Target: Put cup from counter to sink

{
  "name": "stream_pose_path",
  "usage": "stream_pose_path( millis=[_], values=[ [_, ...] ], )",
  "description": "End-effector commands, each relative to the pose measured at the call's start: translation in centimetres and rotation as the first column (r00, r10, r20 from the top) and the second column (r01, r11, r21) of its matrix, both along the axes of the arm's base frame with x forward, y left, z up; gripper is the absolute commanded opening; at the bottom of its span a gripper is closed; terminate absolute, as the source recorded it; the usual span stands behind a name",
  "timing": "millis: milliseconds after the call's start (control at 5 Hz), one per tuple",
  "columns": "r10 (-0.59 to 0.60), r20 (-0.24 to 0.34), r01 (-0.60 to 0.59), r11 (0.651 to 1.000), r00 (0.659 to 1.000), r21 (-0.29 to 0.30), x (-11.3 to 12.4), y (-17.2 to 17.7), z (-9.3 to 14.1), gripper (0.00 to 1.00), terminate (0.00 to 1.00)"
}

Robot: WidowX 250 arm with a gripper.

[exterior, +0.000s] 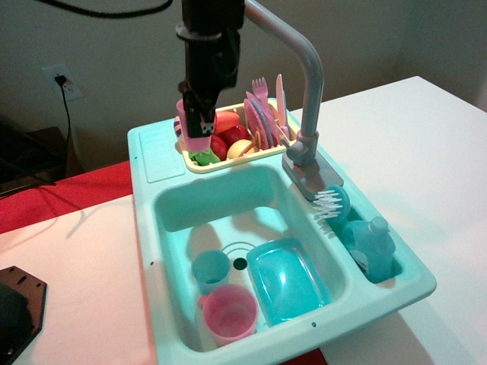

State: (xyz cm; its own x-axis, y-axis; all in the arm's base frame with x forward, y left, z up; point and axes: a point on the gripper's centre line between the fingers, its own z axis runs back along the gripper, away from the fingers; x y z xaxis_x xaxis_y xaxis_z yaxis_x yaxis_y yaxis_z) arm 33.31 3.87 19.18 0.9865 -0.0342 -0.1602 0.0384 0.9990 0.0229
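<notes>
I count three cups: one slim pink cup (190,122) up at the gripper (199,120), plus one small blue cup (210,270) and one wider pink cup (229,313) down in the sink (171,209). There is one teal dish (288,279), one faucet (303,76), one brush (329,204) and one bottle (370,242). In the yellow rack (251,154) I make out one fork (259,87) and one knife (279,93); the toy foods overlap, so I cannot count them surely.
</notes>
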Motion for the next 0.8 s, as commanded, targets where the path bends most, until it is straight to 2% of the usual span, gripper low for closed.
stream_pose_path(
  millis=[0,200,400,600],
  values=[
    [-0.006,0.055,0.008,0.999,0.998,-0.032,1.5,-1.7,1.1,0.0,0.0],
    [-0.07,0.027,0.072,0.995,0.997,-0.074,2.3,-4.5,-0.4,0.0,0.0],
    [-0.115,0.021,0.116,0.99,0.993,-0.081,2.1,-6.4,-1.1,0.0,0.0],
    [-0.108,0.016,0.109,0.992,0.994,-0.065,1.5,-6.3,-2.8,0.0,0.0]
  ],
)
